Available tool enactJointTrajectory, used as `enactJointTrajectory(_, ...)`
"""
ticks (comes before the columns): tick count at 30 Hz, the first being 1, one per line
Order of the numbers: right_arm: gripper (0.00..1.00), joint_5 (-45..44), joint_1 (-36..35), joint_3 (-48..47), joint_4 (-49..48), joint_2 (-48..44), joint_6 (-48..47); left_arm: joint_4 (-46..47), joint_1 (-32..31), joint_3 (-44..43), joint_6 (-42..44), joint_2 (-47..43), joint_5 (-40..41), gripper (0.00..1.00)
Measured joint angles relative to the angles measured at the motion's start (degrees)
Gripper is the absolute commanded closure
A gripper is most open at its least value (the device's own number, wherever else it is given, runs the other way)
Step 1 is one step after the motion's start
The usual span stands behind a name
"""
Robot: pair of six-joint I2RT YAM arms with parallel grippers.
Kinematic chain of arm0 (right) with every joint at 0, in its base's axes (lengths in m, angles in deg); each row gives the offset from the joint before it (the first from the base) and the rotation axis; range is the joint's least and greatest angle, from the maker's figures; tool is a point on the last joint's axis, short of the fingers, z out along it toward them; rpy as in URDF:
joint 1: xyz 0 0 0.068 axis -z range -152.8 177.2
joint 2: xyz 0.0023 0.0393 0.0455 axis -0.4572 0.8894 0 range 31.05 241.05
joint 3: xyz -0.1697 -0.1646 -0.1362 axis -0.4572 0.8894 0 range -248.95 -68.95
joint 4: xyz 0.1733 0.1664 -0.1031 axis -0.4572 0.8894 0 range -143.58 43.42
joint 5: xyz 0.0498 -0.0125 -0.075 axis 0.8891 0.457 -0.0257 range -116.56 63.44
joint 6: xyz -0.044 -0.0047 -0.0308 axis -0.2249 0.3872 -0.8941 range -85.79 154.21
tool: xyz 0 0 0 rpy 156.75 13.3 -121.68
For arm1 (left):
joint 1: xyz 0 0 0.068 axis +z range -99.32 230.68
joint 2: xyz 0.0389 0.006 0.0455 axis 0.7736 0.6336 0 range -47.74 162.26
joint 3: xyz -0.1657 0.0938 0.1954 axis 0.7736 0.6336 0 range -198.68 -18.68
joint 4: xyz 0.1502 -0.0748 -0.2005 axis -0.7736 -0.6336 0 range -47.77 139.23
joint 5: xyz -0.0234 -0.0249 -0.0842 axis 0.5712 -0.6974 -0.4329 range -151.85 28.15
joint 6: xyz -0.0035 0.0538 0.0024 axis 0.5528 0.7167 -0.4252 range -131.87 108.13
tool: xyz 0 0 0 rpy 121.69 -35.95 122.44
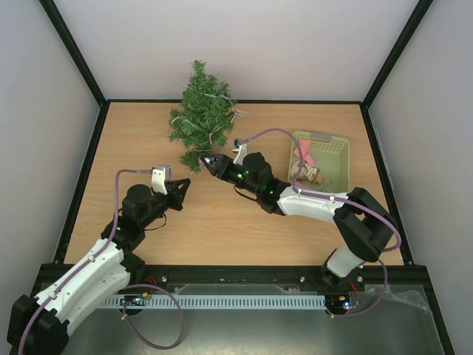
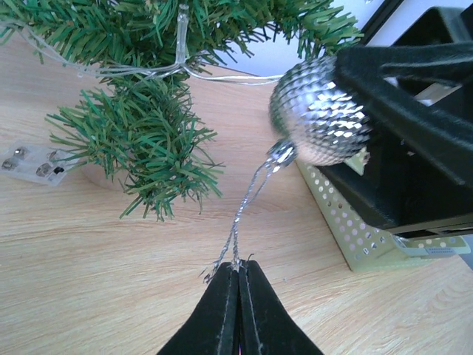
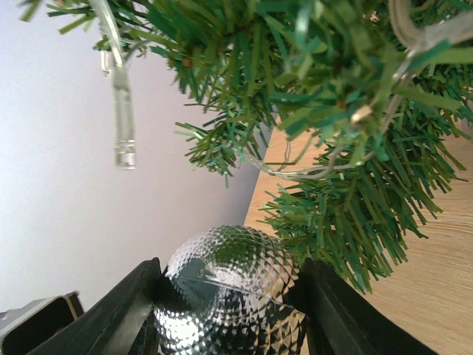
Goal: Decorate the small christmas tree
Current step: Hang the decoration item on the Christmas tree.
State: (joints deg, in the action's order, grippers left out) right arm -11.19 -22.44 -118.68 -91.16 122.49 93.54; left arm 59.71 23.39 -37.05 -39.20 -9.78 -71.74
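Holding a silver ball (image 3: pixel 229 288) between its two fingers, the right pincer (image 1: pixel 209 163) sits right at the low branches of the small christmas tree (image 1: pixel 202 111). The tree stands upright at the far edge of the table (image 1: pixel 222 229), about midway across. A string of clear lights (image 2: pixel 181 44) is wound through it, and the battery box (image 2: pixel 29 163) lies on the wood near its foot. The left pincer (image 2: pixel 238 274) is pressed together on the end of the ball's thin silver thread (image 2: pixel 247 214), which runs fairly straight from the ball's cap to those tips, so the loop is stretched between the two arms. A pale green basket (image 1: pixel 336 151) with more ornaments sits well to the right. The tree looks light and top-heavy on its small foot, so a sideways push would probably tip or slide it. Its needles look soft and would give way, while the branches likely have wire cores that bend and stay bent. Gripping the foliage would probably only crush it. The better place to act is a branch tip, with the loop slipped over it. If the tree needs steadying, the place to hold is low on the stem near the foot. The light wire could snag a finger.
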Motion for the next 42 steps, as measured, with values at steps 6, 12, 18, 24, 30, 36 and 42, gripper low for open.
enactJointTrajectory(6, 0.60, 0.1, 0.0, 0.9, 0.0, -1.3, 0.0, -1.6, 0.0, -0.2, -0.1, 0.5, 0.6, 0.98)
enactJointTrajectory(12, 0.60, 0.2, 0.0, 0.6, -0.5, 0.2, -0.1, -2.1, 0.0, -0.3, -0.1, 3.8, 1.3, 0.98)
enactJointTrajectory(18, 0.60, 0.3, 0.0, -0.4, -0.4, 2.9, -0.9, -0.6, 1.9, -0.4, -0.4, 7.1, 1.2, 0.98)
enactJointTrajectory(24, 0.60, 0.7, 0.0, -1.2, -0.7, 3.2, -1.7, 0.8, 3.3, -0.5, -0.5, 8.9, 0.4, 0.98)
enactJointTrajectory(30, 0.60, 1.2, 0.0, -1.2, -1.6, 3.2, -1.7, 2.2, 3.5, -0.6, -0.5, 8.9, -0.4, 0.98)
enactJointTrajectory(36, 0.60, 1.7, 0.0, -1.2, -2.8, 3.2, -1.7, 2.5, 3.5, -0.6, -0.6, 8.2, -1.1, 0.98)
enactJointTrajectory(42, 0.60, 1.9, 0.0, -1.1, -3.6, 3.0, -1.7, 2.6, 3.5, -0.5, -1.6, 5.2, -1.3, 0.98)
